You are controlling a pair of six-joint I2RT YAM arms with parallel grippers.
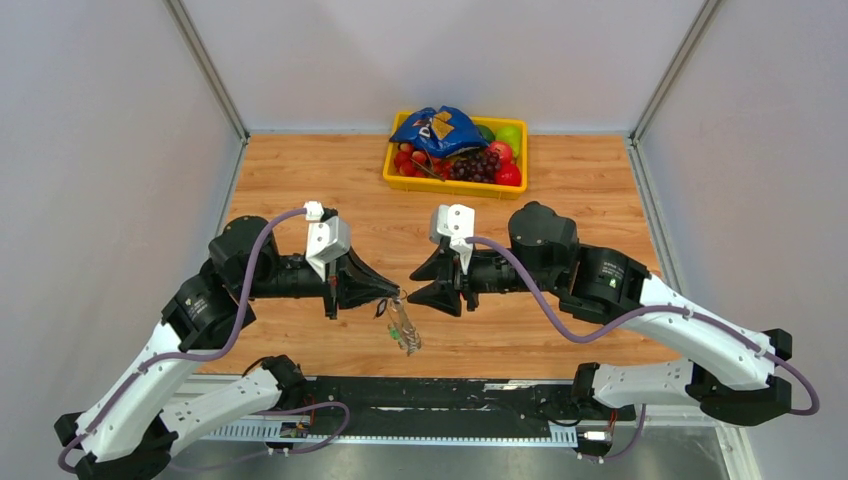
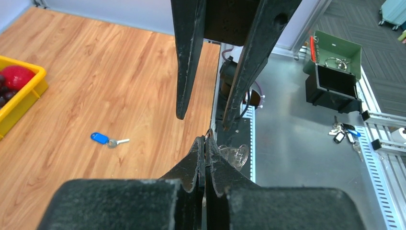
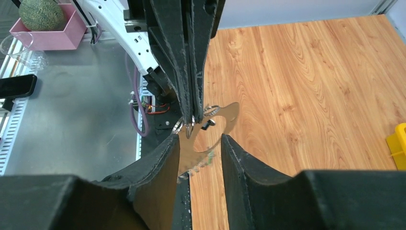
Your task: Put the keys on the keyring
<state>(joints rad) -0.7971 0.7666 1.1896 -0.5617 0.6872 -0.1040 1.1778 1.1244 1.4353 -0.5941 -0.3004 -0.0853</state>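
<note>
My left gripper [image 1: 392, 292] is shut on the keyring [image 1: 398, 306], a small metal ring with a clear plastic tag [image 1: 406, 335] hanging below it, held above the table's middle. In the left wrist view the shut jaws [image 2: 206, 142] pinch the ring [image 2: 209, 132]. My right gripper [image 1: 412, 285] is open and empty, facing the left one with its tips close to the ring. In the right wrist view [image 3: 200, 139] the ring [image 3: 189, 126] and tag [image 3: 218, 127] hang just beyond its fingertips. One blue-headed key [image 2: 103, 139] lies on the wood. It is hidden in the top view.
A yellow basket [image 1: 400, 182] of fruit with a blue snack bag stands at the back centre. Off the table on the metal bench are a bunch of keys [image 2: 342, 133], a green box [image 2: 335, 52], a pink box with a melon [image 3: 43, 33] and a phone [image 3: 16, 86].
</note>
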